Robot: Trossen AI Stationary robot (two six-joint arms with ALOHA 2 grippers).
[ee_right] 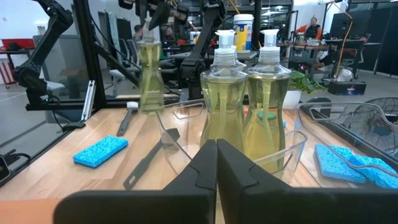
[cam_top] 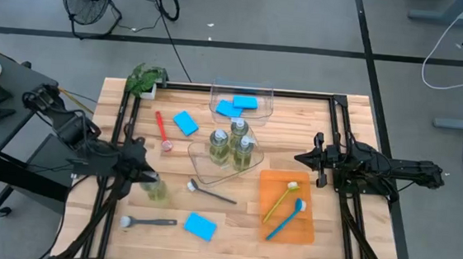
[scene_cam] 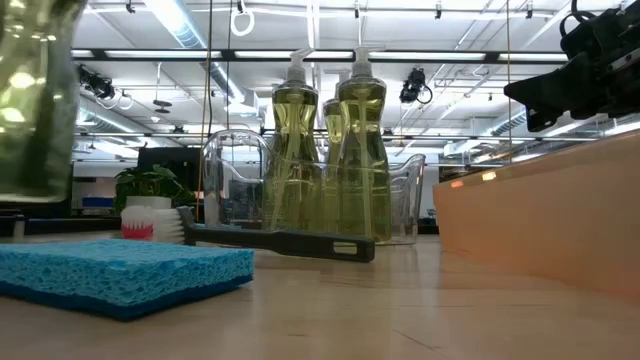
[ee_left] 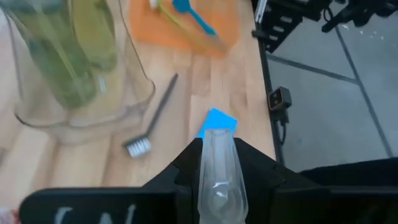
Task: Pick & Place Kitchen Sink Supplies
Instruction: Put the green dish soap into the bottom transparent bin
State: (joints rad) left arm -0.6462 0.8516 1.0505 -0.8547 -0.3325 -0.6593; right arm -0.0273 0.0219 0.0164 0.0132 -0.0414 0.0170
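left pincer: clamped on the neck of a pump bottle, which hangs below it clear of the table, judging by the right wrist view where the bottle floats above the wood. held by the neck, likely so it travels upright and can drop in beside its fellows.

right pincer: fingers pressed together, holding nothing, parked across the table from the left pincer, beside the tray.

bin, near: just beyond the held bottle, toward the right pincer. contents: three pump bottles, upright, close together. probable destination for the fourth.

bin, far: farther from the left pincer, at the table's back edge. contents: two blue sponges.

orange tray: nearest the right pincer. contents: a yellow-green brush and a blue brush, lying side by side.

loose items, unsorted: grey brush between the held bottle and the tray; second grey brush and a sponge nearer the front edge than the left pincer; red brush and a sponge behind it.
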